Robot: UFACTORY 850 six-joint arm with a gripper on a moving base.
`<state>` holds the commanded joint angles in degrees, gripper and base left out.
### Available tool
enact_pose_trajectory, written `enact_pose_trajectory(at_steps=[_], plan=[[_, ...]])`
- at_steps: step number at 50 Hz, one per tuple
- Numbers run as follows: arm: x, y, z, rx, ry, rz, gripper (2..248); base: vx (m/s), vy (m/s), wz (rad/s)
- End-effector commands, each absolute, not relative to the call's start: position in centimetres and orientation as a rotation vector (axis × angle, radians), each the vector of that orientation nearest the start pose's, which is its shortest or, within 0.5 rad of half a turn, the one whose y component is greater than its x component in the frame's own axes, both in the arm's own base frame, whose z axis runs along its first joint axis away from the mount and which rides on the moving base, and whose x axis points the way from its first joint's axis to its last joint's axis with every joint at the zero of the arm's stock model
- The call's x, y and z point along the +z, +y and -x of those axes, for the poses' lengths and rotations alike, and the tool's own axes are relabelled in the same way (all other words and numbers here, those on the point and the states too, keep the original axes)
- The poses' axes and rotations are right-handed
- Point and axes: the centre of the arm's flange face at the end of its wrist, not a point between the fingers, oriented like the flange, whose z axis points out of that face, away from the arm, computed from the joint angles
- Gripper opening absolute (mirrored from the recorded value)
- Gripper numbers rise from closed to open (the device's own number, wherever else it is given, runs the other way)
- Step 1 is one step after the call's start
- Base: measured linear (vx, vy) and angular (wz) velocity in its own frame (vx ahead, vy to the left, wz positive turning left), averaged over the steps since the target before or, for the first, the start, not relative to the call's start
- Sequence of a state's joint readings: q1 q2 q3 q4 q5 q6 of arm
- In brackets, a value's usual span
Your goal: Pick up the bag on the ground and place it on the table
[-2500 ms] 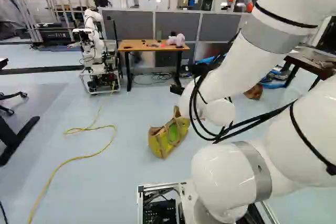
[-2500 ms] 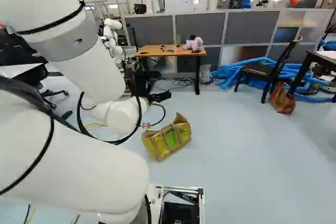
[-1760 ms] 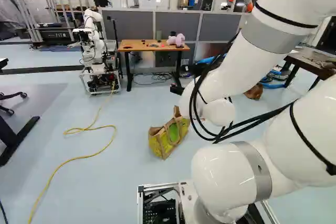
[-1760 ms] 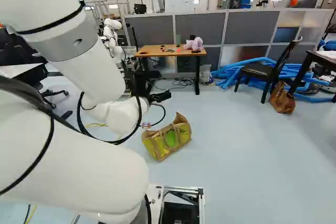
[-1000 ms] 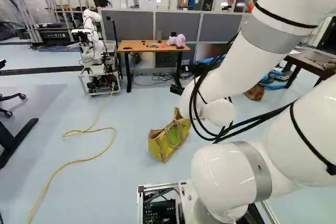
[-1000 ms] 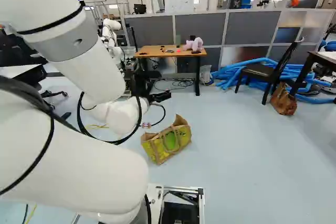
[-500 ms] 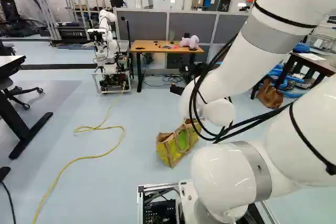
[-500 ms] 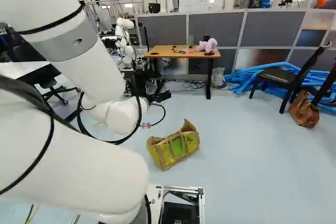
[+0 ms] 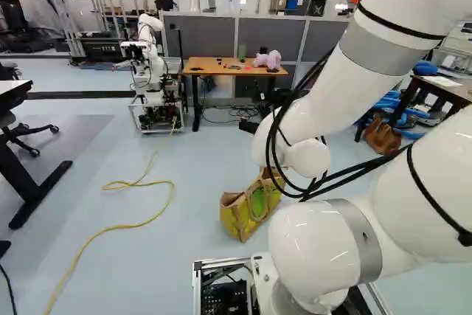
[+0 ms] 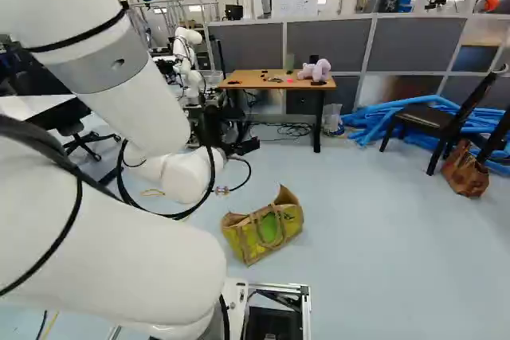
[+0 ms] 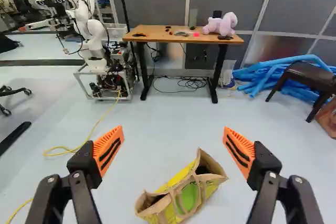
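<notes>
The main risk is coming from the bag's softness: if the black fingers with orange pads [image 11: 108, 151] are closing on a slack side wall, the yellow-and-green shopping bag with tan handles [image 10: 263, 232] may be folding away or slipping out. A low, hurried approach could be pushing it along the pale blue floor [image 10: 358, 236] or tipping it. Catching only one handle would likely be leaving it hanging lopsided. Later, a swinging bag could be knocking the lilac plush toy [image 11: 221, 23] sitting on the wooden-topped desk with black legs [image 11: 160, 35], and wheels could be snagging the yellow cable [image 9: 118, 185] if the base is veering that way.

The fingers are standing wide apart, holding nothing. The bag is resting on the floor, ahead of them and well below, lying roughly between their two lines of reach. Its mouth is gaping and its handles are drooping, so the fingers are probably needing to descend and tilt downward first.
</notes>
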<state>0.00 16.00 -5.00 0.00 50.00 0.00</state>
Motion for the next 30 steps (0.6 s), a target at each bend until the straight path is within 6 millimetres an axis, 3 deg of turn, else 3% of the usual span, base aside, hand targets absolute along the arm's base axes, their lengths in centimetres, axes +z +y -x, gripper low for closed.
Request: enact_pose_trajectory(at_steps=[30], plan=[[36.56, 0.0, -27.03, -1.824, 0.0, 2.558, 247, 0.089, 0.003, -0.002]])
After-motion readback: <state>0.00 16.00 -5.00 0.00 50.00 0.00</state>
